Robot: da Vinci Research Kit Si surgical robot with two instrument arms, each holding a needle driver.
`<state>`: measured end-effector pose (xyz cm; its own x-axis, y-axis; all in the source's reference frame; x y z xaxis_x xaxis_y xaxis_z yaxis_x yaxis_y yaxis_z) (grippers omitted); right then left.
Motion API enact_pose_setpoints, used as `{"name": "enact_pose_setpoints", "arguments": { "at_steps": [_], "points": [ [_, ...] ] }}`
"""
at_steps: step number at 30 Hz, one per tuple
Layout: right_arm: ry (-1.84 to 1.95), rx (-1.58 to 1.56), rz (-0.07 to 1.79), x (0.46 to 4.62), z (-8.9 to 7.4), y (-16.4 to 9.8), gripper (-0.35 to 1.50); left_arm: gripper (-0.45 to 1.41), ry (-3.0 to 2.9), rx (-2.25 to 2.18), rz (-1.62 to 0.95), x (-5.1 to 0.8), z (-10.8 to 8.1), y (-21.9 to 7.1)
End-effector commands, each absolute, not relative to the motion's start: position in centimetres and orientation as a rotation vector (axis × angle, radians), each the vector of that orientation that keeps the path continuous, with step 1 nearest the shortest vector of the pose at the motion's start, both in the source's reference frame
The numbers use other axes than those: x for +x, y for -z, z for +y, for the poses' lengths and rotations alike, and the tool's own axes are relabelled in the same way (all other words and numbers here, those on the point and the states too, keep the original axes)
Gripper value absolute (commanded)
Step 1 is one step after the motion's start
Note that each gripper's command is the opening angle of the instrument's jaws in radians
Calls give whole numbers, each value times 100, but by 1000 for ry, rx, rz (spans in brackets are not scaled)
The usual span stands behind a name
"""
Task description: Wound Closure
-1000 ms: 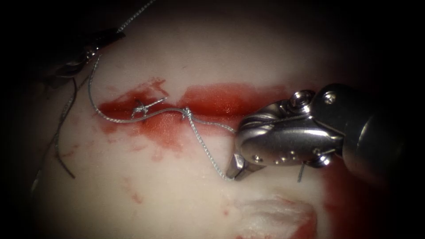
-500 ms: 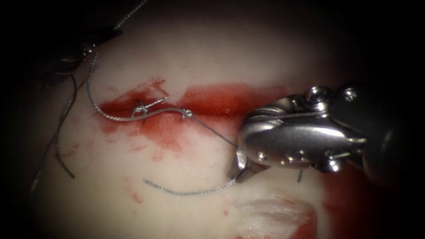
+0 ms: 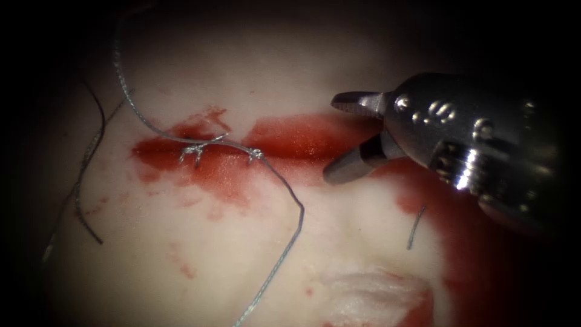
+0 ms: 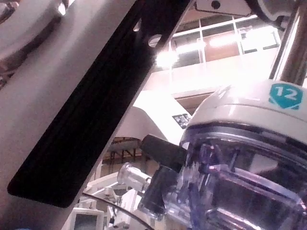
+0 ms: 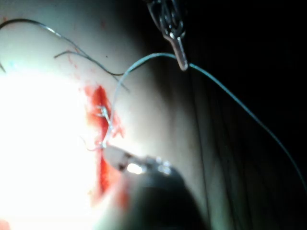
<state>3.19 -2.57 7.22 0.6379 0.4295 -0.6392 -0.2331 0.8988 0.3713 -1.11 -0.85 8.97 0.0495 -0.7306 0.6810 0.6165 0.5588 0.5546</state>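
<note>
Endoscope view: the right tool (image 3: 348, 136) hangs just right of the knot (image 3: 256, 154) with its jaws parted and nothing between them. Thread (image 3: 289, 233) trails from the knot in a loose curve over the tissue (image 3: 242, 254), and runs the other way to the left tool (image 5: 181, 60), whose jaws are closed on it well beyond the knot. Red fluid (image 3: 302, 136) marks the cut around the knot. A curved needle can be made out at the upper left of the right wrist view. The thread looks light, limp and slick, likely best gripped squarely across a straight run near the knot.
</note>
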Motion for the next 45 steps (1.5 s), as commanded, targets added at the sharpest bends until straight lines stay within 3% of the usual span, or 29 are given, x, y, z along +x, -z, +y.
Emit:
{"name": "enact_pose_setpoints", "arguments": {
  "at_steps": [1, 2, 4, 5, 8, 10, 12, 22, 26, 30, 32, 34, 37, 41, 45],
  "points": [
    [-406, 248, 819, 322, -248, -725, 93, -45, 1032, 113, -1130, -116, -73, -892],
    [-425, 263, 839, 325, -247, -732, 96, -45, 1030, 113, -1137, -116, -73, -892],
    [-372, 275, 857, 328, -249, -740, 86, -45, 1028, 111, -1147, -116, -73, -892],
    [-313, 310, 878, 333, -255, -754, 71, -45, 1028, 97, -1175, -118, -72, -892],
    [-186, 376, 1027, 343, -270, -782, 83, -45, 1008, 96, -1258, -117, -70, -890],
    [-160, 386, 1144, 353, -278, -799, 101, -45, 1024, 119, -1314, -116, -69, -889],
    [-194, 378, 1168, 365, -280, -810, 106, -45, 1062, 169, -1365, -116, -67, -888],
    [-249, 315, 1150, 374, -236, -843, 106, -45, 1128, 313, -1440, -124, -69, -885],
    [-297, 337, 1140, 374, -233, -854, 123, -45, 1135, 342, -1448, -126, -70, -881],
    [-340, 380, 1131, 377, -244, -853, 123, -45, 1138, 366, -1477, -129, -69, -876],
    [-327, 431, 1130, 379, -250, -849, 116, -45, 1138, 369, -1503, -130, -68, -871],
    [-301, 486, 1132, 380, -253, -847, 93, -45, 1139, 370, -1522, -131, -67, -869],
    [-223, 565, 1138, 382, -257, -845, 84, -45, 1141, 376, -1545, -133, -66, -863],
    [-190, 580, 1139, 387, -258, -844, 84, -45, 1143, 381, -1551, -136, -67, -859],
    [-205, 553, 1137, 394, -256, -847, 101, -45, 1143, 383, -1556, -141, -69, -856]
  ]
}}
